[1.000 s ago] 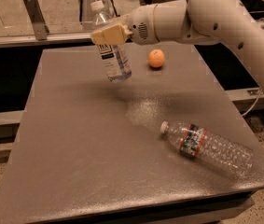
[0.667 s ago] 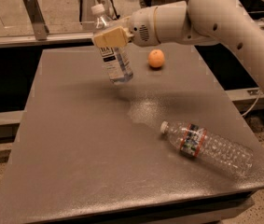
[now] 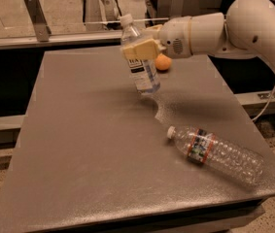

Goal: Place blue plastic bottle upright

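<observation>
The blue plastic bottle (image 3: 142,69) is short and clear, with a white cap and a white-and-blue label. It is nearly upright, its cap leaning a little to the left. My gripper (image 3: 140,49) is shut on it around the upper body, coming in from the right on the white arm (image 3: 214,30). The bottle's base hangs close over the far middle of the grey table (image 3: 78,144); I cannot tell whether it touches.
A longer ribbed clear bottle with a red-banded label (image 3: 214,152) lies on its side at the front right, cap pointing left. A small orange ball (image 3: 163,62) sits behind the held bottle. A rail and metal posts stand beyond the far edge.
My gripper has carried the blue bottle to the right and a little lower, towards the table's far middle. The lying bottle and the ball have not moved.
</observation>
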{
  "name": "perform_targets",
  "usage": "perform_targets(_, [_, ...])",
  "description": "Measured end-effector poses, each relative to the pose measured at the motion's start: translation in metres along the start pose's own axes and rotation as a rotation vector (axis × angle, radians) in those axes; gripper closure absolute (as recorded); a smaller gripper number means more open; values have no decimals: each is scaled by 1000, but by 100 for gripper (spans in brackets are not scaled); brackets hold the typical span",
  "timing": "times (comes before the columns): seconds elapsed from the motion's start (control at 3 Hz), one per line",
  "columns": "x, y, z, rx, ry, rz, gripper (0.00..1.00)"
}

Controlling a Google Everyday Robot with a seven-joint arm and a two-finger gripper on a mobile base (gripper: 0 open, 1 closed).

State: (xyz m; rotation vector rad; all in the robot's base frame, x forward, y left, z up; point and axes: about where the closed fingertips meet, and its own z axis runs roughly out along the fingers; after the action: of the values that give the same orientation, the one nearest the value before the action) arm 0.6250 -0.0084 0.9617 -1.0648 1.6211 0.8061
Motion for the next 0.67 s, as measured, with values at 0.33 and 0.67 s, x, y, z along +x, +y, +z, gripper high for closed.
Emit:
perform_targets(0.33, [13, -5, -26, -24, -84, -63, 100])
perform_targets(0.67, [20, -10, -41, -66, -155, -123, 100])
